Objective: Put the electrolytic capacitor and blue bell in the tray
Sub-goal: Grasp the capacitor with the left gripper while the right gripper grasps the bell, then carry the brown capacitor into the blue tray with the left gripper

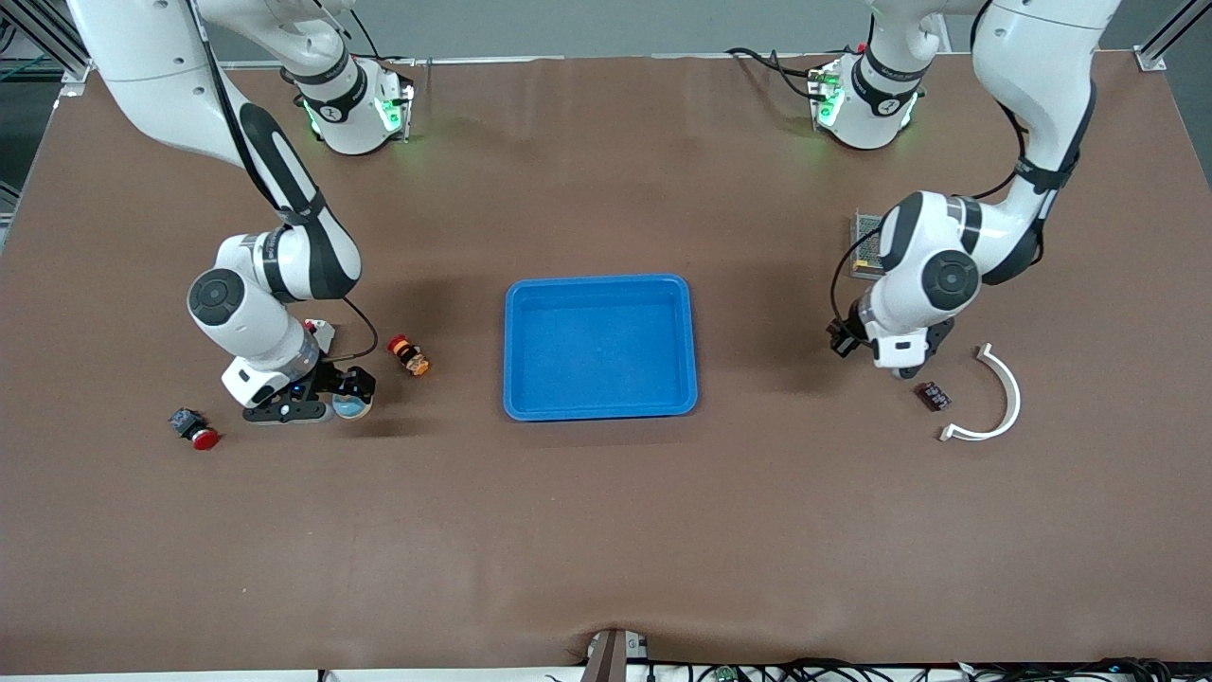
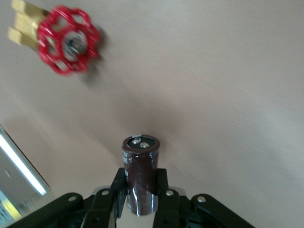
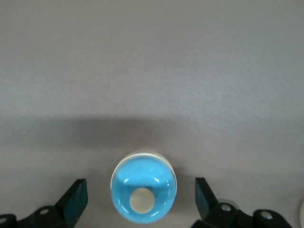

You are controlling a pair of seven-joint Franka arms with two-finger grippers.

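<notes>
step: pick-up | left gripper [image 2: 141,199] clamps electrolytic capacitor [image 2: 141,175] | right gripper [image 3: 140,199] spread around blue bell [image 3: 143,193] | next: close, carry both to tray [image 1: 600,403]

The blue bell [image 1: 349,407] sits mostly hidden under the right end effector [image 1: 312,409]. At eleven o'clock in the left wrist view, the red handwheel valve [image 2: 66,40] is blurred, its brass body cut by the edge. The capacitor's [image 2: 141,175] lower end sits in plain view between the left end effector's [image 2: 141,199] fingers.

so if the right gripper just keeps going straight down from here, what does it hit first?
Most likely the blue bell: it sits on the table between the open fingers of the right gripper, directly in its line. How much gap remains is unclear.
</notes>
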